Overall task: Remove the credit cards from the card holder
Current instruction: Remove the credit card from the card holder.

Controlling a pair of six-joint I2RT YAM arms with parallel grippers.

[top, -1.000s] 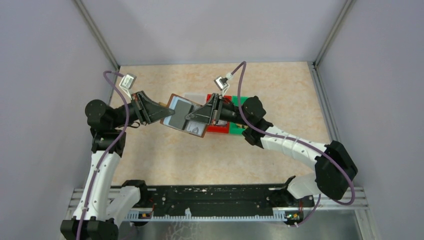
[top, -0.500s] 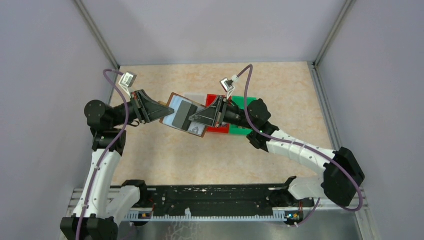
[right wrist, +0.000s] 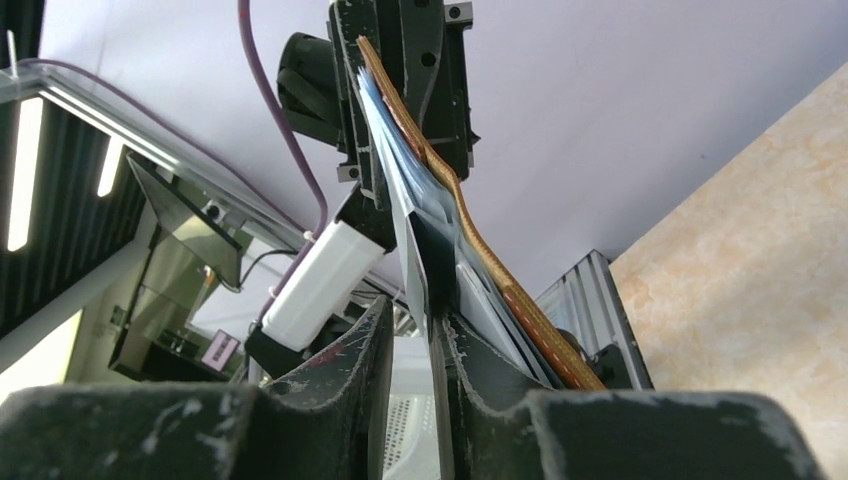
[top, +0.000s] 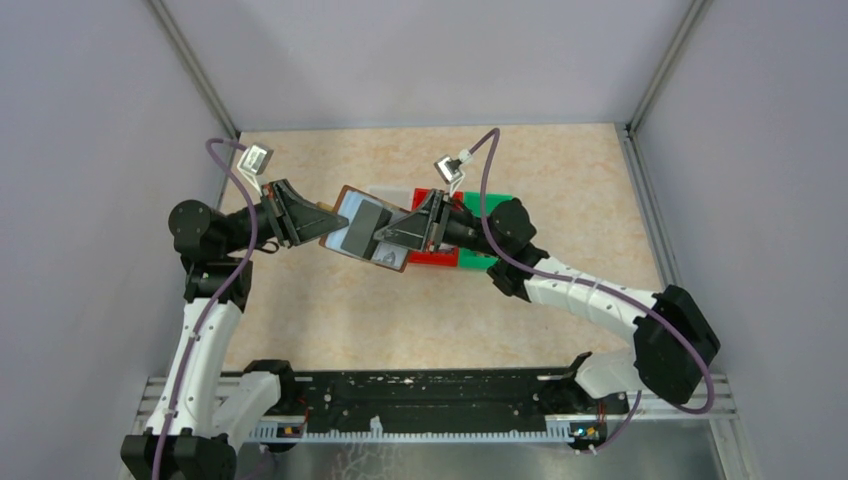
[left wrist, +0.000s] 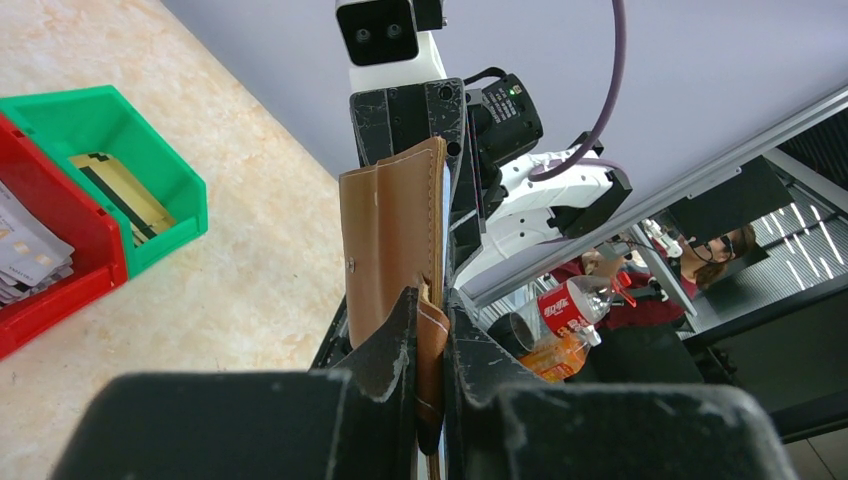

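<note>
Left tool (left wrist: 430, 325) is clamped on the card holder's (left wrist: 390, 240) edge. Right tool (right wrist: 410, 320) straddles a pale sheet near the card holder's middle; I cannot tell whether it pinches.

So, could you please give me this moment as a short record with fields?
card holder: brown, open, held up off the table
left gripper: shut on the holder's edge
right gripper: jaws slightly apart around a pale sheet in the holder
dark card: in the holder
red bin: silvery cards inside
green bin: gold card inside
</note>
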